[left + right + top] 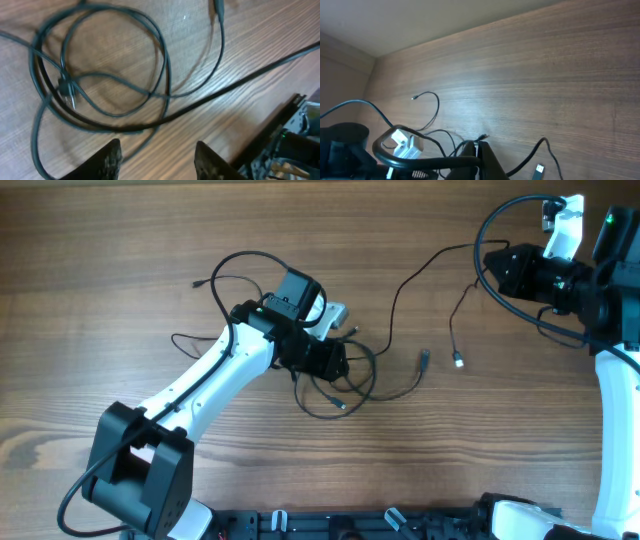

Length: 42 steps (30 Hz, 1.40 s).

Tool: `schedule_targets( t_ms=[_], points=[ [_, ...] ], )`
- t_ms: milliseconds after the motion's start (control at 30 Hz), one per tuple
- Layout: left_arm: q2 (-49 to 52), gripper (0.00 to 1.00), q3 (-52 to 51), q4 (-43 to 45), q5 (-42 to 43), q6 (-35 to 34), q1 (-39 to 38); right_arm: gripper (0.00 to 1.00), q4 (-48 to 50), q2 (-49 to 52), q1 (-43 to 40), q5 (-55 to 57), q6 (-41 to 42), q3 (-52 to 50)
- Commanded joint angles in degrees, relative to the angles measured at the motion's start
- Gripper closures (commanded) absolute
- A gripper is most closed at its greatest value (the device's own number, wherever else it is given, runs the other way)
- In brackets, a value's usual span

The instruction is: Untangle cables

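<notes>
Several thin black cables [338, 388] lie looped and crossed on the wooden table at the centre. My left gripper [335, 365] hangs just above this tangle, open and empty. In the left wrist view its fingertips [159, 155] straddle bare wood below the loops [115, 75], and a small plug [67, 94] lies among them. My right gripper [492, 265] is raised at the upper right, shut on a cable [420, 270] that runs down to the tangle. In the right wrist view its closed fingers [478, 146] pinch this cable [440, 161]. A USB plug [458, 361] hangs free nearby and also shows in the right wrist view [538, 171].
One cable end [195, 282] trails to the upper left of the tangle. Another plug [424, 358] lies right of the loops. The left arm's white link [200, 385] crosses the lower left. The table's far edge [470, 27] shows in the right wrist view.
</notes>
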Motion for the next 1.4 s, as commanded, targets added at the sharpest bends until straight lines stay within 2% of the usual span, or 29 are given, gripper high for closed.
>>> schedule_targets(
  t_ms=[0, 233, 333, 433, 767, 900, 1067, 1100, 1200, 1300, 1367],
  points=[
    [0.35, 0.54, -0.02, -1.53, 1.55, -6.43, -0.15, 0.95, -0.28, 0.55, 0.04, -0.96, -1.2, 0.57],
    [0.35, 0.56, -0.02, 3.58, -0.61, -23.15, -0.15, 0.96, -0.48, 0.55, 0.04, -0.96, -1.18, 0.57],
    [0.35, 0.57, -0.02, 3.96, -4.52, -35.89, -0.15, 0.95, -0.66, 0.55, 0.04, -0.94, -1.22, 0.57],
    [0.35, 0.59, -0.02, 4.63, -4.94, -47.91, -0.15, 0.96, -0.68, 0.55, 0.04, -0.96, -1.2, 0.57],
    [3.17, 0.54, -0.02, 5.99, -4.94, -62.49, -0.26, 0.96, -0.7, 0.55, 0.04, -0.96, -1.2, 0.57],
    [3.82, 0.57, -0.02, 8.92, -4.92, -62.6, -0.26, 0.96, -0.9, 0.55, 0.02, -0.96, -1.22, 0.57],
    [3.8, 0.92, 0.0, 9.84, -4.92, -62.07, -0.09, 0.96, -1.16, 0.55, 0.02, -0.94, -1.2, 0.57],
    [3.76, 0.96, 0.0, 9.84, -4.9, -61.9, 0.02, 0.96, -1.18, 0.55, 0.02, -0.94, -1.22, 0.57],
    [2.93, 0.96, 0.07, 11.34, -4.59, -59.36, 1.07, 0.96, -2.08, 0.55, 0.04, 2.6, -1.14, 0.57],
    [-0.83, 0.96, 1.57, 13.25, -4.44, -55.47, 3.28, 0.95, -5.16, 0.96, 0.02, 11.61, -0.98, 0.52],
    [-4.9, 0.96, 4.68, 15.17, -4.46, -50.25, 5.14, 0.96, -7.65, 2.05, 0.02, 14.58, -1.03, 0.24]
  ],
)
